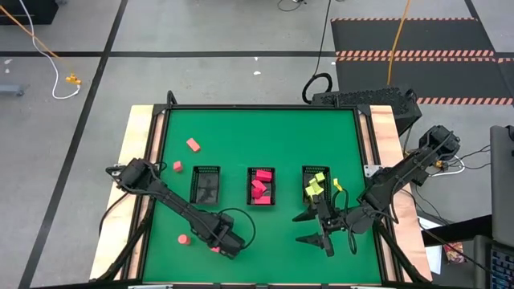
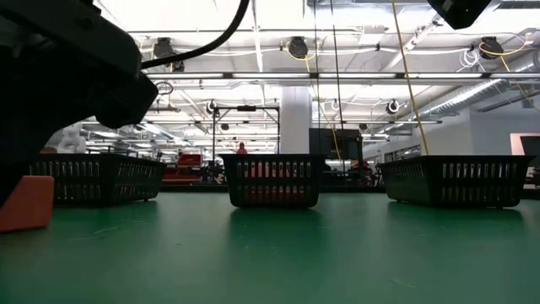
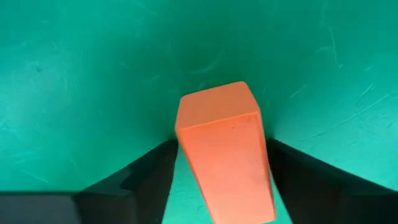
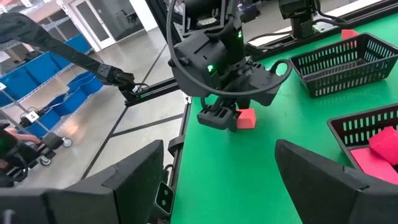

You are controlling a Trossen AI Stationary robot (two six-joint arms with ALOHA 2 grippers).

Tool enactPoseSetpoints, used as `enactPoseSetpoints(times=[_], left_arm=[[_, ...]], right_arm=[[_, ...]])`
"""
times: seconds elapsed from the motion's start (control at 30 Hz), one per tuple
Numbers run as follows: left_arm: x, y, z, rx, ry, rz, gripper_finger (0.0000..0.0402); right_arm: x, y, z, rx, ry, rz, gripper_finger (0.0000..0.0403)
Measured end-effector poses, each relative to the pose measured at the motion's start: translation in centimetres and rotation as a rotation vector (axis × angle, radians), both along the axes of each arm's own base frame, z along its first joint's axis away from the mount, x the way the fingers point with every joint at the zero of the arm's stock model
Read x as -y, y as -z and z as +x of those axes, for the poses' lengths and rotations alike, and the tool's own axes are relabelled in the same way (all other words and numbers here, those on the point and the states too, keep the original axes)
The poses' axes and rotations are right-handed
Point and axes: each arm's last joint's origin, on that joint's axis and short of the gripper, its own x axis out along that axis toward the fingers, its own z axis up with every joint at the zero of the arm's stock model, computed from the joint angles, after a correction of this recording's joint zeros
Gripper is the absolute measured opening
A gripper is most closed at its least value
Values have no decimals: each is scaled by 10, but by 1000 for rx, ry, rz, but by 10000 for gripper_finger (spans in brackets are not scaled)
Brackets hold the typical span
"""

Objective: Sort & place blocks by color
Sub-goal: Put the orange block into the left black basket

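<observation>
My left gripper (image 1: 218,246) is low over the table's near edge, left of centre, closing on a salmon-red block (image 3: 224,149); the right wrist view shows that block (image 4: 247,118) beside the left gripper (image 4: 217,118). My right gripper (image 1: 310,229) hovers open near the right basket and touches nothing. The middle basket (image 1: 261,199) holds pink-red blocks (image 1: 259,187). The right basket (image 1: 306,170) holds yellow-green blocks (image 1: 315,183). Two salmon blocks (image 1: 193,144) (image 1: 177,166) and a red cylinder (image 1: 184,238) lie loose on the mat. My left gripper has the salmon-red block between its two fingers, which are closing on the block's side faces (image 3: 181,138) near its far end. The fingers come from above, pointing down. In the low view the block (image 2: 25,203) sits at mat level; lifted or resting, I cannot tell.
The left basket (image 1: 206,185) shows nothing inside. All three baskets stand in a row across the middle of the green mat (image 1: 265,136), with bare mat behind them and along the near edge. Wooden rails (image 1: 136,136) flank the mat.
</observation>
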Motion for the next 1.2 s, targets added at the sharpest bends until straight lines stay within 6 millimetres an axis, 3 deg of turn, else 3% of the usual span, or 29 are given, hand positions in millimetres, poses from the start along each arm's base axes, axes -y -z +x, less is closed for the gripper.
enactPoseSetpoints(times=[0.13, 0.23, 0.53, 0.73, 0.8, 1.03, 1.2], left_arm=[[-5, -3, 5, 3, 50, -2, 188], [-17, -17, 8, 9, 71, 40, 129], [-76, -106, -14, 151, -46, 204, 130], [-115, -114, -24, 16, -39, 296, 130], [-124, -114, -22, 3, -24, 295, 151], [-151, -109, -23, -81, -22, 279, 306], [-144, -108, -31, -165, 13, 180, 352]], right_arm=[[0, 0, 0, 1, 1, -5, 299], [0, 0, 0, 4, 17, -11, 299], [0, 0, 0, 6, 18, -26, 299], [0, 0, 0, 7, 17, -24, 299], [0, 0, 0, 7, 17, -24, 299], [-1, 4, 1, -9, 14, -28, 299], [-4, 8, 1, -30, 8, -34, 299]])
